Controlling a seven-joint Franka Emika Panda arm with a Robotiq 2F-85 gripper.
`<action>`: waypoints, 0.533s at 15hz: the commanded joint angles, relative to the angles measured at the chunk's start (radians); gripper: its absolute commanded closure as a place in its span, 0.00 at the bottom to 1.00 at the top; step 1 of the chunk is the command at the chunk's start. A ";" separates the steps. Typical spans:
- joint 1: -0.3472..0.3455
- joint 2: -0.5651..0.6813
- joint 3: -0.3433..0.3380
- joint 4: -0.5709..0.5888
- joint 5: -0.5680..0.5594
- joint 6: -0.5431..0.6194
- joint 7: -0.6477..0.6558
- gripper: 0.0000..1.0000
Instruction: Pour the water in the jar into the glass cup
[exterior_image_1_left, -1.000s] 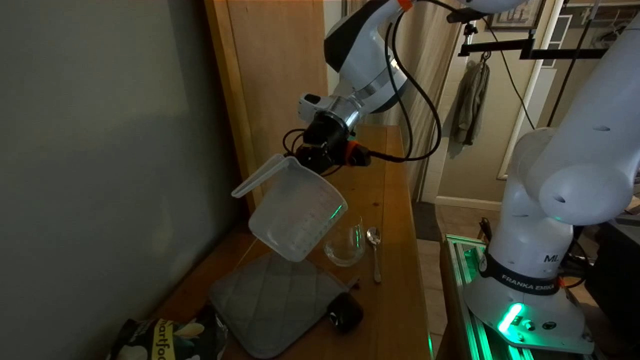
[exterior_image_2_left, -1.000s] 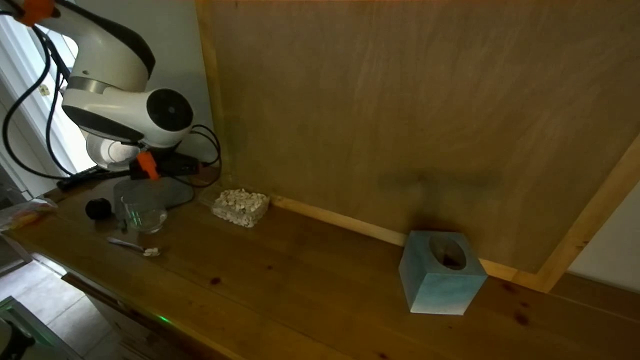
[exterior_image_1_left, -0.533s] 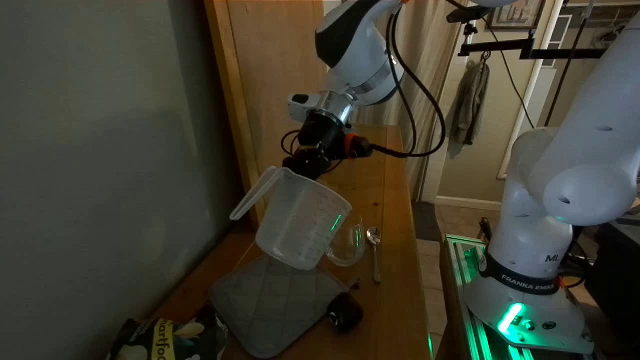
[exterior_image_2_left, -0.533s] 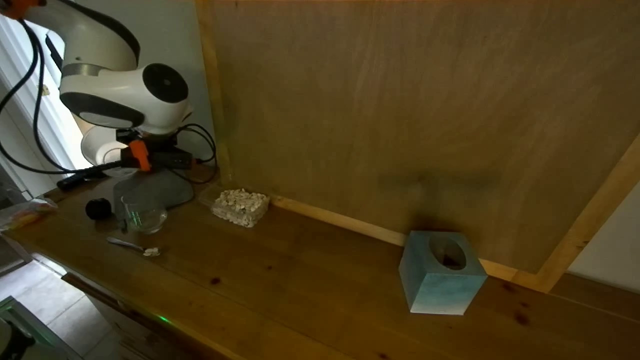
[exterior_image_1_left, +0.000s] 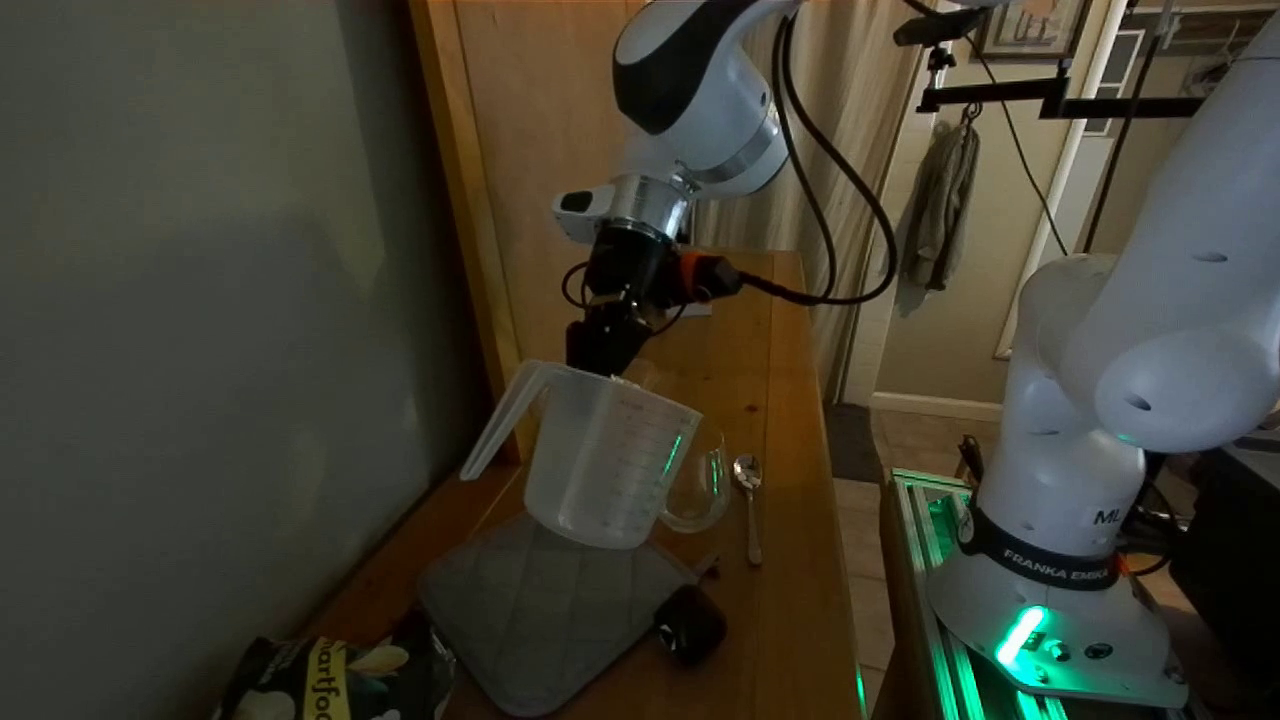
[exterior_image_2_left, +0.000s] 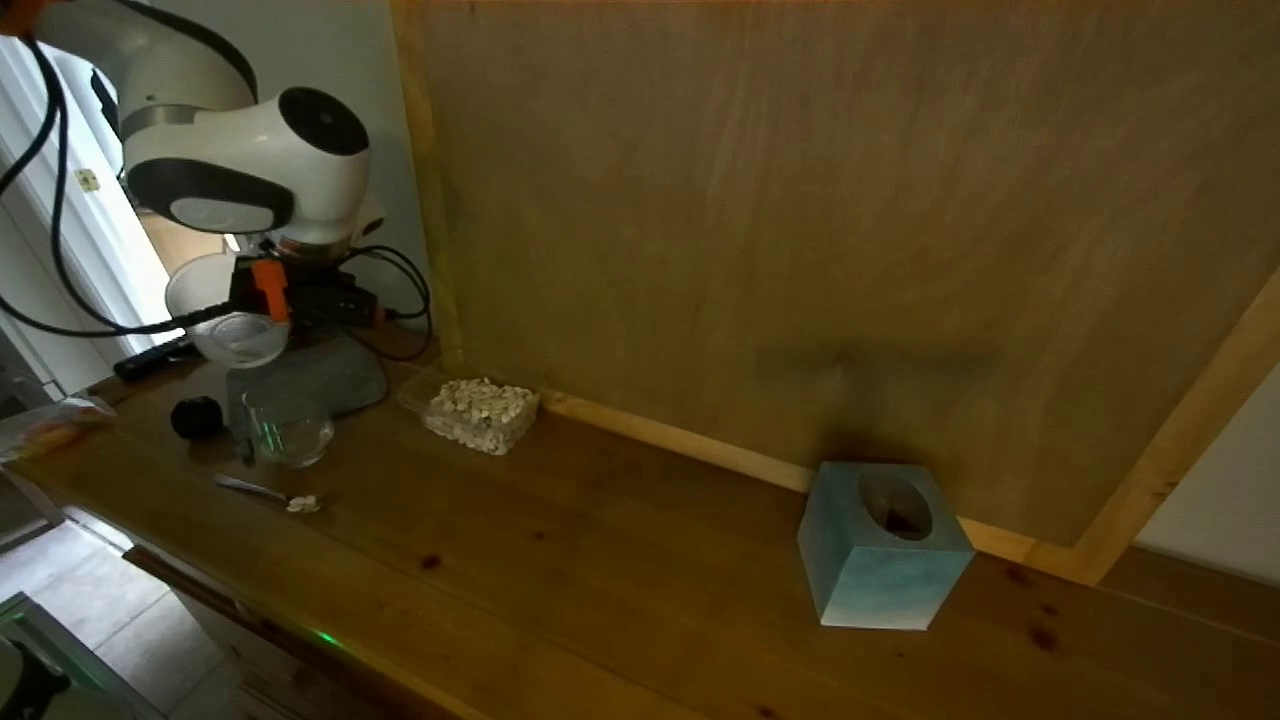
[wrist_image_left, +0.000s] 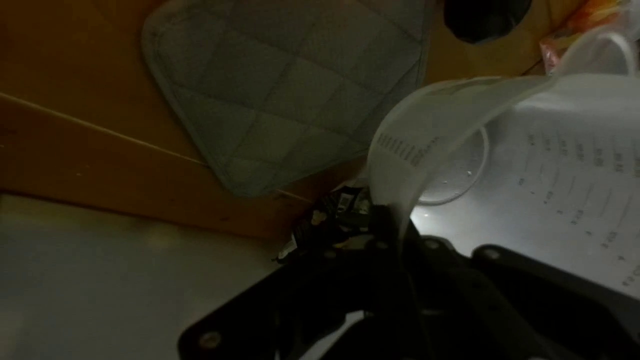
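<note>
Aloft, whitish translucent plastic jar (exterior_image_1_left: 605, 465): held tilted above the brown wooden surface (exterior_image_2_left: 600, 560), mouth leaned toward a short clear glass cup (exterior_image_2_left: 293, 438).
Black pincer (wrist_image_left: 397, 230): clamped narrow on the jar's rim.
Cup: stood upright on the surface, partly hidden behind the jar in an exterior view.
Silvery metal spoon (exterior_image_1_left: 752, 515): laid beside the cup.
Grey quilted fabric pad (exterior_image_1_left: 530, 620): spread flat nearby.

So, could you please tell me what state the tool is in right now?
Tool: closed, holding the jug by its rim.
</note>
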 joint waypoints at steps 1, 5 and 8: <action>0.028 0.049 0.009 0.045 -0.117 0.056 0.140 0.99; 0.058 0.095 0.005 0.068 -0.213 0.098 0.234 0.99; 0.071 0.123 0.001 0.088 -0.281 0.093 0.297 0.99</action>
